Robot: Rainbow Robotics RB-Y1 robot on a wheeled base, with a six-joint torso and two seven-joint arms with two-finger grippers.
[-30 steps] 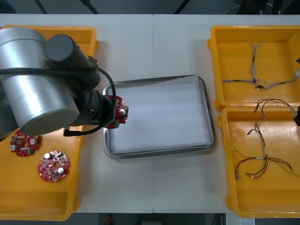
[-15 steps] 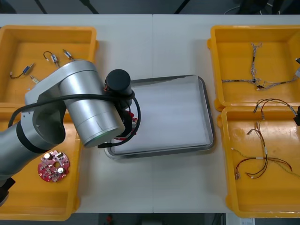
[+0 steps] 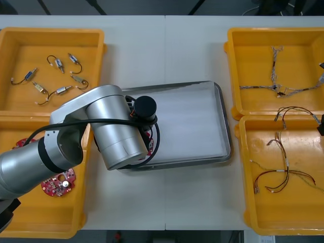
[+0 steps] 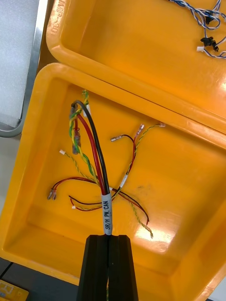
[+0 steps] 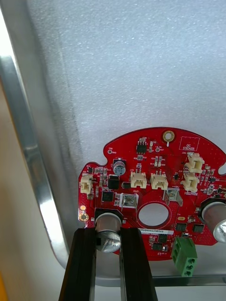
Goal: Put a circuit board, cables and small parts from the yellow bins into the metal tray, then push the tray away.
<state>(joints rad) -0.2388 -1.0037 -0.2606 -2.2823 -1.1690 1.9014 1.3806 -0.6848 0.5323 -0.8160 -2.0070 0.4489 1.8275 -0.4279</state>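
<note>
- The light table (image 3: 167, 45) carries yellow bins (image 3: 238, 50), two at each side, and between them the metal tray (image 3: 223, 116) with its white lining (image 5: 141, 61).
- The left arm (image 3: 116, 134) reaches across the tray's near left corner. The left gripper (image 5: 108, 229) has its fingers narrowly apart, clamped on a silver capacitor (image 5: 108, 239) that stands on the round red circuit board (image 5: 150, 160).
- The board hangs over the lining, just inside the tray's rim (image 5: 28, 164) near that corner. Whether it touches the lining I cannot tell.
- I'd say the step in hand is setting the board down. To do it well, lower it until it lies flat on the lining, clear of the rim, and only then spread the fingers.
- The grip is on one small component rather than the board's edge, so the board could swing or tip. A slow descent, then a straight lift off, should keep the fingers from dragging it.
- Setting it close to this corner would leave room on the lining for cables and small parts.
- The right gripper (image 4: 109, 236) hangs over the near right bin (image 4: 37, 197). Its fingers press almost together on a labelled cable (image 4: 92, 155) of red, black and yellow-green wires, which rises from between the tips.
- More boards (image 3: 58, 181) lie in the near left bin (image 3: 30, 223), and small metal parts (image 3: 55, 76) in the far left bin (image 3: 20, 50).
</note>
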